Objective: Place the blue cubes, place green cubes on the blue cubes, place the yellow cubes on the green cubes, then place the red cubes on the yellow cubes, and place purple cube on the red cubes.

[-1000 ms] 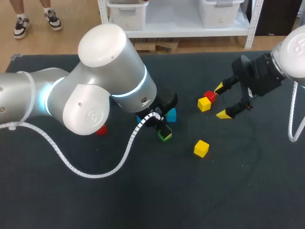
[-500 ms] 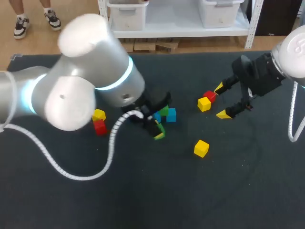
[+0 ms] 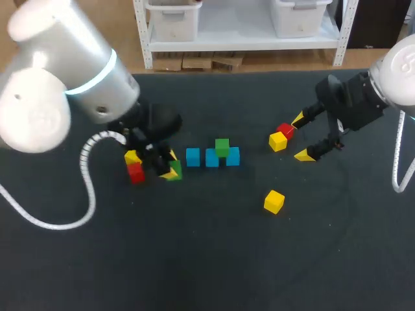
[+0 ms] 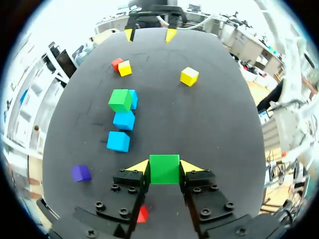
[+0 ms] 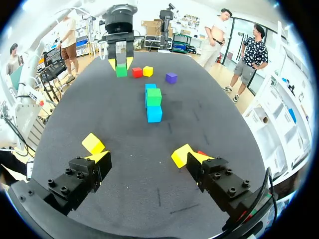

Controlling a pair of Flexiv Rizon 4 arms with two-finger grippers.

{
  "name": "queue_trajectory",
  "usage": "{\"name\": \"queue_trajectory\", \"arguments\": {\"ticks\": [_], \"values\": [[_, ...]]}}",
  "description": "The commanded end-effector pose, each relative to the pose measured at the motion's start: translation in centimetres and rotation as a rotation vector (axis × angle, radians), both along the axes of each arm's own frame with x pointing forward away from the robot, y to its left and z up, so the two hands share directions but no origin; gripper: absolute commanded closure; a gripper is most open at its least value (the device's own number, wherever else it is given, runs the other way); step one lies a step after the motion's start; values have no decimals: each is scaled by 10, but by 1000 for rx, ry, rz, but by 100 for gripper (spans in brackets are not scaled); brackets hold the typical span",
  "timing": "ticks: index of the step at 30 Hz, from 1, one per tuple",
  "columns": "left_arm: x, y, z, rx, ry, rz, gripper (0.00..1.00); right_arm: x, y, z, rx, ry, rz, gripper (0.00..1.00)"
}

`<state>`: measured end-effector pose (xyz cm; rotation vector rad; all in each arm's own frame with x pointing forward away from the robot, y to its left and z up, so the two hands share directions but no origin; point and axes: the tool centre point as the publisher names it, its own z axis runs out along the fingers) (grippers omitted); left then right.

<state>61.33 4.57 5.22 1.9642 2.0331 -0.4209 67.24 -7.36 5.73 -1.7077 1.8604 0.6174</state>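
Left wrist view shows the left gripper [image 4: 165,166] closed on a green cube [image 4: 164,172], with one yellow tip flat against each side face. It holds the cube on the left-edge side of the blue cubes [image 4: 123,120]. Those three lie in a line near the middle of the worktop [image 4: 214,129], and a second green cube [image 4: 119,100] straddles the two nearer the right edge. The held cube probably belongs over the seam between the nearest blue cube and the middle one. That nearest cube seems to stand slightly apart, so the held cube should be centred over the gap, squared to the row and lowered without nudging its green neighbour. The fingers should part only once both blue cubes carry it, then lift straight up. The right gripper [image 3: 301,137] is spread wide and empty beside a yellow cube [image 3: 278,140] and red cube [image 3: 285,129], close together.
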Motion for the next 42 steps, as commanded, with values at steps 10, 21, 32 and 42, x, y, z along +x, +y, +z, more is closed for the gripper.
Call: {"name": "queue_trajectory", "arguments": {"ticks": [10, 21, 32, 42], "values": [[16, 15, 13, -36, -12, -136, 100, 0, 0, -1, 3, 0, 1, 0], [47, -3, 5, 15, -37, -193, 100, 0, 0, -1, 3, 0, 1, 0], [67, -31, -8, 15, -28, -230, 100, 0, 0, -1, 3, 0, 1, 0], [80, -45, -10, -9, -27, -212, 100, 0, 0, -1, 3, 0, 1, 0]]}}
